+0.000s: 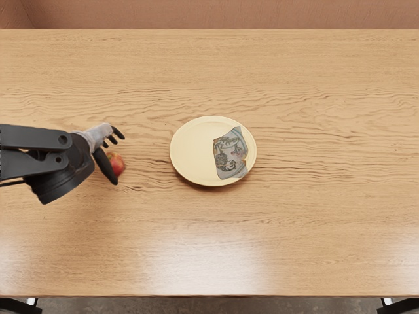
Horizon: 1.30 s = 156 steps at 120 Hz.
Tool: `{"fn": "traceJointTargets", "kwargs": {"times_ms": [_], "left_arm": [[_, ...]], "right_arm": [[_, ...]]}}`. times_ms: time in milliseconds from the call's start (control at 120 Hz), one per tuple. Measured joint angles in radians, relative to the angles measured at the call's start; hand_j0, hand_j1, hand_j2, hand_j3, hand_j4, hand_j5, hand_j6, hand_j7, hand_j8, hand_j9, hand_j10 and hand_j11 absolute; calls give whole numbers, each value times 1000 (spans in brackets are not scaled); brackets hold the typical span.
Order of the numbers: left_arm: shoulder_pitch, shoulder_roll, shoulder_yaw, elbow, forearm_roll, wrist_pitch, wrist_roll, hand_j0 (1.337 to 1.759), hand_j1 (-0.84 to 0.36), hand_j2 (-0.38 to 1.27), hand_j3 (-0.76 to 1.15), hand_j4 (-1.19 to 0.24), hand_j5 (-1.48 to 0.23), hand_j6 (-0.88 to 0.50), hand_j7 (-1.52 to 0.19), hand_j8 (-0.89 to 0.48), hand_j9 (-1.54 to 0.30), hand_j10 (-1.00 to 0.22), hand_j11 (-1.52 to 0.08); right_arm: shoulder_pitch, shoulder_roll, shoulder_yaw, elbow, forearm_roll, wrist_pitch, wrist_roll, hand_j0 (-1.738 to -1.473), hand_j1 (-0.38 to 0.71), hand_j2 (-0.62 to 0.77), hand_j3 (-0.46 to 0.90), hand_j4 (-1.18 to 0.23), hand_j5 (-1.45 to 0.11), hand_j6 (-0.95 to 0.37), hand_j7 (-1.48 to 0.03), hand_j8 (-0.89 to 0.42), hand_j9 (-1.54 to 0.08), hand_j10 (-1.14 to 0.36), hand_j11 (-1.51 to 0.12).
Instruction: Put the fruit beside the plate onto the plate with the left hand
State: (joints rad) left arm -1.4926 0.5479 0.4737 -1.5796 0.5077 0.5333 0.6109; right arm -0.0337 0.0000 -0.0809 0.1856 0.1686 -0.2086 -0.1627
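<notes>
A small red and yellow fruit point(117, 163) lies on the wooden table, well to the left of the plate. The pale yellow plate point(196, 149) sits near the table's middle, with a grey patterned patch on its right half. My left hand point(107, 149) comes in from the left edge and hovers right at the fruit. Its fingers point(115, 136) are spread above the fruit, and the dark thumb point(105, 165) hangs down on the fruit's left side, partly covering it. Nothing is gripped. The right arm does not show.
The wooden table point(262, 248) stretches across the whole view. Its far edge meets a brownish wall, and its near edge runs along the bottom of the view.
</notes>
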Motion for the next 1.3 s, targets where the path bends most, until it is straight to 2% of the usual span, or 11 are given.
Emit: {"fn": "traceJointTargets", "kwargs": {"times_ms": [175,392,967,1067,1100,1125,1133,1175,1300], "left_arm": [[-47,-45,56,0,-9,49,0,1658,-36,66,0,-323,-418,-323,-418,-323,-418,-323,-418],[-49,-46,96,1,-18,74,0,1658,-99,76,0,-375,-487,-376,-487,-376,-487,-375,-487],[-49,-71,121,11,-28,78,0,1658,-247,112,0,-505,-648,-498,-652,-501,-652,-503,-652],[-48,-76,125,15,-27,78,0,1657,-271,140,0,-530,-671,-480,-683,-494,-686,-522,-686],[-48,-92,130,16,-25,80,2,1654,-288,98,0,-546,-671,-446,-689,-491,-703,-528,-701],[-49,-104,136,18,-24,81,2,1653,-311,136,0,-557,-668,-432,-693,-433,-713,-532,-710],[-49,-106,138,19,-23,81,3,1652,-321,88,0,-559,-671,-429,-697,-424,-719,-533,-716],[-48,-115,146,24,-22,84,3,1651,-359,249,0,-584,-654,-420,-706,-399,-729,-542,-725],[-47,-115,155,31,-23,82,0,1652,-325,285,0,-619,-689,-453,-749,-419,-769,-574,-767]], "right_arm": [[0,0,1,0,0,0,0,-1658,-305,-7,0,-37,-47,-37,-47,-37,-47,-37,-47],[0,0,1,0,0,0,0,-1658,-305,-7,0,-37,-47,-37,-47,-37,-47,-37,-47],[0,0,1,-2,0,0,0,-1658,-305,-7,0,-37,-47,-37,-47,-37,-47,-37,-47],[0,0,1,-2,0,0,0,-1658,-305,-7,0,-37,-47,-37,-47,-37,-47,-37,-47],[0,0,1,-2,0,0,0,-1658,-305,-7,0,-37,-47,-37,-47,-37,-47,-37,-47],[0,0,1,-2,0,0,0,-1658,-305,-7,0,-37,-47,-37,-47,-37,-47,-37,-47],[0,0,1,-2,0,0,0,-1658,-305,-7,0,-37,-47,-37,-47,-37,-47,-37,-47],[0,0,1,-2,0,0,0,-1658,-305,-7,0,-37,-47,-37,-47,-37,-47,-37,-47],[0,0,1,-2,0,0,0,-1658,-305,-7,0,-37,-47,-37,-47,-37,-47,-37,-47]]}}
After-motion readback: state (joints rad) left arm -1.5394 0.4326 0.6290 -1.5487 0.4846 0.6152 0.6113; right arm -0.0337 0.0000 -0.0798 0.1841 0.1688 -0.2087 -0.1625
